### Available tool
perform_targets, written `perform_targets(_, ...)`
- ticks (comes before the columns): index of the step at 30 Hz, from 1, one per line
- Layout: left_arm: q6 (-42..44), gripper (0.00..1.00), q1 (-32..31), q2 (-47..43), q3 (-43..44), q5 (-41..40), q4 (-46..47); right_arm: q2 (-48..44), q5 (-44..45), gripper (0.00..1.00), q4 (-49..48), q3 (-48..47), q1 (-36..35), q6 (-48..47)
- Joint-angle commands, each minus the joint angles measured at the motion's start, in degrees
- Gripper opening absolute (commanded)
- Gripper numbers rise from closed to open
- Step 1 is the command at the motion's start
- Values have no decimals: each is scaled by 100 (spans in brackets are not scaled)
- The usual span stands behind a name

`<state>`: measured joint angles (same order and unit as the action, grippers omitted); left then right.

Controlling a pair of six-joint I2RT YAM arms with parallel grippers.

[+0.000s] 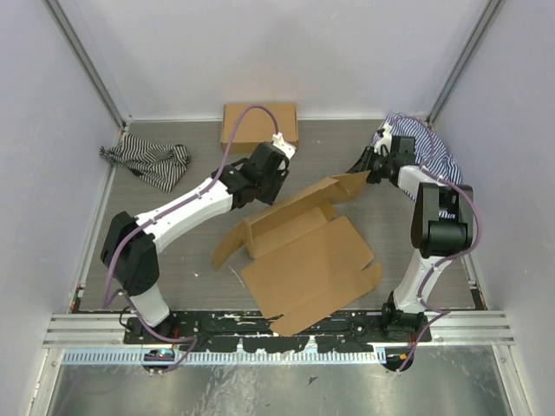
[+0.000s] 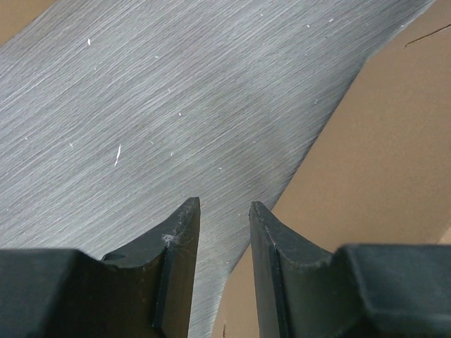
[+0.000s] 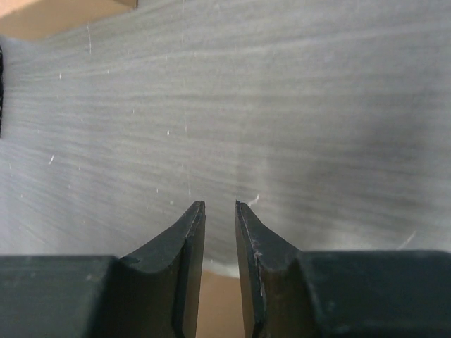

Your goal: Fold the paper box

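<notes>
The paper box [image 1: 303, 251] is a brown cardboard die-cut piece lying mid-table, partly folded, with a long back wall raised and an end flap [image 1: 351, 185] standing at its far right. My left gripper [image 1: 277, 180] hovers at the far side of the raised wall. In the left wrist view its jaws [image 2: 224, 204] stand narrowly apart and empty over the table, with the cardboard [image 2: 380, 169] to their right. My right gripper [image 1: 371, 170] is beside the end flap's tip. In the right wrist view its jaws [image 3: 220, 204] are slightly apart, with cardboard [image 3: 218, 310] showing low between them.
A neat low brown box [image 1: 258, 126] stands at the back wall. A striped cloth [image 1: 147, 162] lies at the back left and another [image 1: 438, 160] at the back right, behind the right arm. White walls enclose the table on three sides.
</notes>
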<state>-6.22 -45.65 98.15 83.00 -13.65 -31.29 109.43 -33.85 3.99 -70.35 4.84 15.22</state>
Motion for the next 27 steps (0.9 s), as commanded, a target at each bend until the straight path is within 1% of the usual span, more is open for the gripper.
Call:
perform_targets(1, -91, 41, -38, 144, 402, -290, -289, -912, 90, 29, -170, 373, -60, -6)
perform_targets(5, -172, 41, -40, 191, 535, -573, -423, -1087, 677, 29, 300, 329, -126, -19)
perform_targets(9, -266, 41, -40, 55, 647, -715, -493, -1217, 1393, 27, 822, 127, -212, 90)
perform_targets(12, -370, 41, -43, -64, 645, -653, -482, -1483, 1667, 26, 1105, 215, -314, 51)
perform_targets(16, -449, 41, -91, -103, 639, -647, -539, -2095, 1976, 26, 1282, 582, -462, 16)
perform_targets(21, -504, 41, -186, -170, 574, -718, -563, -2635, 2079, 26, 1490, 877, -470, -72)
perform_targets(24, -542, 40, -233, -178, 568, -804, -589, -2755, 2158, 26, 1530, 1002, -475, -77)
perform_targets(27, -574, 40, -270, -152, 588, -812, -587, -2624, 2050, 26, 1478, 988, -475, -63)
